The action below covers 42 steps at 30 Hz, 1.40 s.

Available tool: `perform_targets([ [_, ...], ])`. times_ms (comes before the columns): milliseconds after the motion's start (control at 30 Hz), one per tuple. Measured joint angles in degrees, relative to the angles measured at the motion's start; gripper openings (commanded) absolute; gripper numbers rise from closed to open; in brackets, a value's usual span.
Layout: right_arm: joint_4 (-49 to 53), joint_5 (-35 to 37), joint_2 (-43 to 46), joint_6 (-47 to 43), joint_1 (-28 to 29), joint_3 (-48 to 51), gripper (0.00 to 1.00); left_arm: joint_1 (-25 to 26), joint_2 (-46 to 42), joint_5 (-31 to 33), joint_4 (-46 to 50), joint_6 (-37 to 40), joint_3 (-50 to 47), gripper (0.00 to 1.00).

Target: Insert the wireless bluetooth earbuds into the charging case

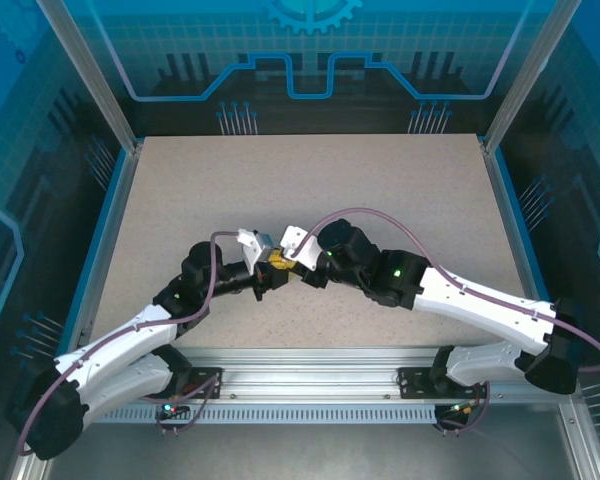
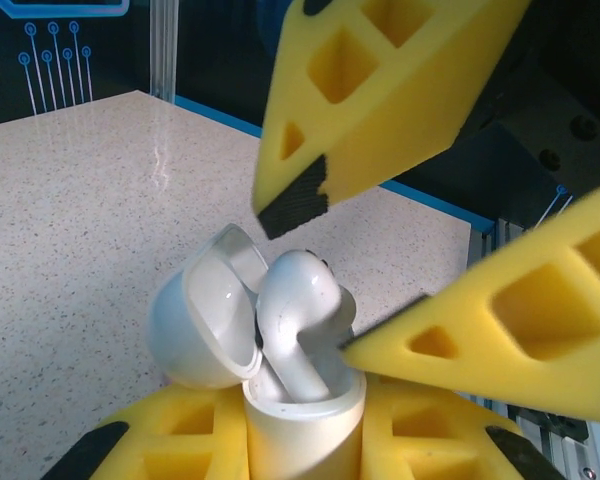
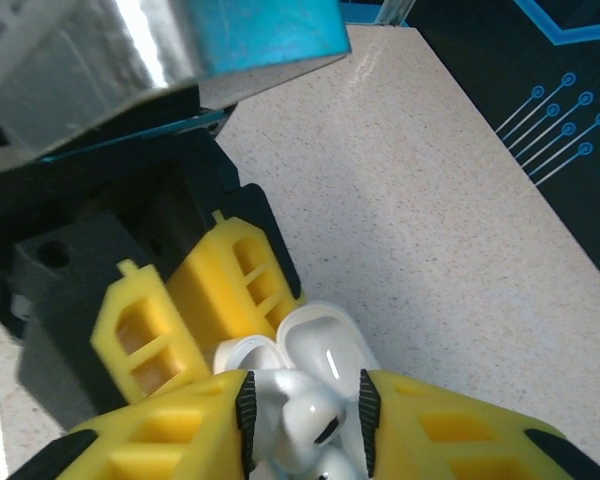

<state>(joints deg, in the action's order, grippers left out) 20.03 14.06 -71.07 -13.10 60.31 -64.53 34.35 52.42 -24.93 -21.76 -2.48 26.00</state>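
The left arm [image 1: 130, 340] stretches inward, its left gripper [image 2: 305, 435] clamped on a glossy white pebble-shaped charging case [image 2: 195, 325], lid open. Two white stemmed plastic earbuds sit inside. The right arm [image 1: 480, 300] bends in opposite, and the right gripper [image 3: 305, 415] has its jaws parted around the earbuds.

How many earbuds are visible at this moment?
2: two white earbuds standing in the open case that the left hand grips, between the right hand's fingers.

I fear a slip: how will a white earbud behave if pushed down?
The earbud looks glossy and rounded, so a push would probably slide off it. It stands high out of the case, so it may tip sideways.
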Motion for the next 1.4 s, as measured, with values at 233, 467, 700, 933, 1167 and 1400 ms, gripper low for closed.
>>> perform_targets([
  [233, 0.0, -5.1, 4.8, 3.0, -2.4, 0.0, 0.5, 0.0, 0.0, 0.0, -1.0, 0.0, 0.0, 0.0],
  [467, 0.9, -7.8, 9.6, 8.3, -8.3, -0.1, 0.64, 0.0, 0.0, 0.0, -3.0, 0.0, 0.0, 0.0],
  [700, 5.4, -12.2, 9.3, 14.0, -16.0, -0.2, 0.88, 0.0, 0.0, -0.3, -5.6, 0.0, 0.0, 0.0],
  [933, 7.5, -21.2, 7.1, 18.7, -20.4, -1.8, 1.0, 0.0, 0.0, -1.0, -8.3, 2.1, 0.0, 0.0],
  [1167, 8.0, -26.7, 5.2, 21.0, -21.4, -3.8, 1.0, 0.0, 0.6, -1.9, -10.4, 4.0, 0.0, 0.0],
  [1400, 8.0, -28.3, 2.6, 21.9, -21.4, -4.2, 1.0, 0.0, 0.9, -2.0, -10.7, 4.2, 0.0, 0.0],
])
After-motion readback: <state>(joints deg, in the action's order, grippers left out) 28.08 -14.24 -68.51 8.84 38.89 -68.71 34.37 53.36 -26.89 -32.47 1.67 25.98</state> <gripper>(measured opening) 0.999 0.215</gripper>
